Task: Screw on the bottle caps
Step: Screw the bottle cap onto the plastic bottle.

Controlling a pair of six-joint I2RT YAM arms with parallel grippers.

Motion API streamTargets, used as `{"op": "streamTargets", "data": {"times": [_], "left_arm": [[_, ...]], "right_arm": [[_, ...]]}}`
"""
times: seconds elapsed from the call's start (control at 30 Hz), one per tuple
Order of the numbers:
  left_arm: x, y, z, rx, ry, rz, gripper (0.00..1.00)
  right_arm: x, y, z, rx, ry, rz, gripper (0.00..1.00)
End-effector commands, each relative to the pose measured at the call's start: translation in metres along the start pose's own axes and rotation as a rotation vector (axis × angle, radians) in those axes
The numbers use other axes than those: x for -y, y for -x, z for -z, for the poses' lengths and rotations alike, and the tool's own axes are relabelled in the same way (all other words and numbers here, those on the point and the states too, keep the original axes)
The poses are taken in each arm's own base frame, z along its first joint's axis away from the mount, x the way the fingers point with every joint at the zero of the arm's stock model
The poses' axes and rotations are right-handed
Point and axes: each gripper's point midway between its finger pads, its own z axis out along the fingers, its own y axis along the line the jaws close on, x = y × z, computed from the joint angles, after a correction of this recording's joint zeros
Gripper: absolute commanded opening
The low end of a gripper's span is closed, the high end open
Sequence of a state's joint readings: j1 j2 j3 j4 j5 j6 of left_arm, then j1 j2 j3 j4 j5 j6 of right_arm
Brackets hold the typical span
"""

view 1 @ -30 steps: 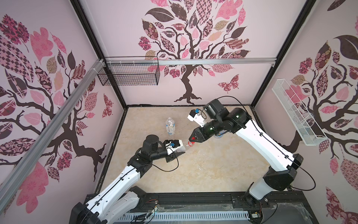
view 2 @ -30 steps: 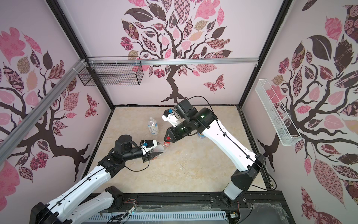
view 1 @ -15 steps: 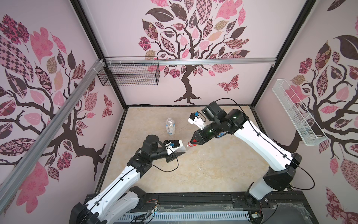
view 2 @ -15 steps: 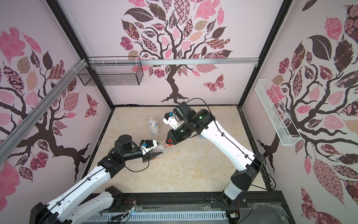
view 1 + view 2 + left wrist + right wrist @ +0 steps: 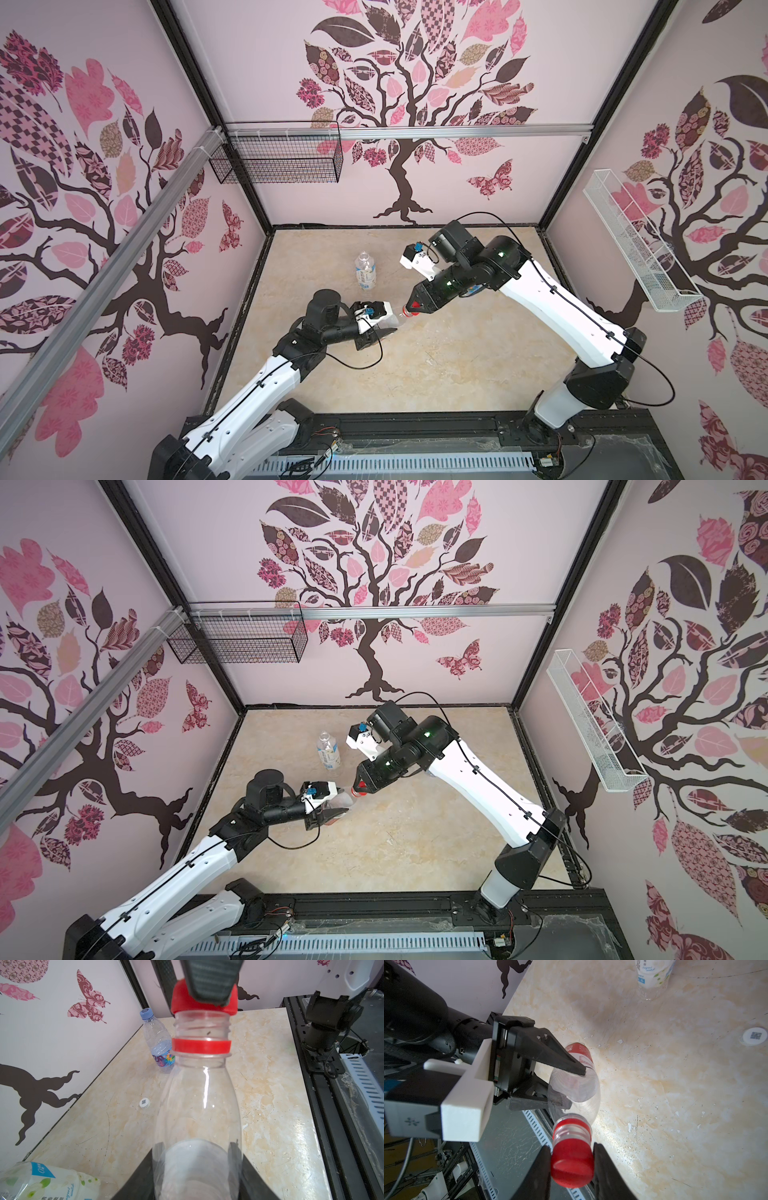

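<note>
So the blue bottle (image 5: 159, 1043) was capped, the tall bottle (image 5: 365, 272) mid-frame open, the right gripper (image 5: 571, 1149) pinching the red cap (image 5: 572, 1167) onto the red-labelled bottle (image 5: 197, 1105) clamped by the left gripper (image 5: 574, 1088).

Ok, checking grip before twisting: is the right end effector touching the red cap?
Touching. The right wrist view shows the red cap pinched in the right end effector, a jaw flush against each side.
</note>
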State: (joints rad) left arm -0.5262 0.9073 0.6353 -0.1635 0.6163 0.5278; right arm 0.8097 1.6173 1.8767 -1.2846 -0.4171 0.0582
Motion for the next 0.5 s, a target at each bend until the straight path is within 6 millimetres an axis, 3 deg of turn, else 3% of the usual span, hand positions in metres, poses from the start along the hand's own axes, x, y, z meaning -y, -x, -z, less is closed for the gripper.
{"op": "streamTargets", "data": {"times": [0.0, 0.47], "left_arm": [[-0.004, 0.026, 0.005, 0.058, -0.002, -0.053, 0.51], [-0.005, 0.035, 0.010, 0.056, 0.003, -0.119, 0.51]], "right_arm": [[-0.007, 0.000, -0.007, -0.029, 0.005, 0.040, 0.33], [-0.012, -0.005, -0.017, -0.065, 0.054, 0.051, 0.34]]}}
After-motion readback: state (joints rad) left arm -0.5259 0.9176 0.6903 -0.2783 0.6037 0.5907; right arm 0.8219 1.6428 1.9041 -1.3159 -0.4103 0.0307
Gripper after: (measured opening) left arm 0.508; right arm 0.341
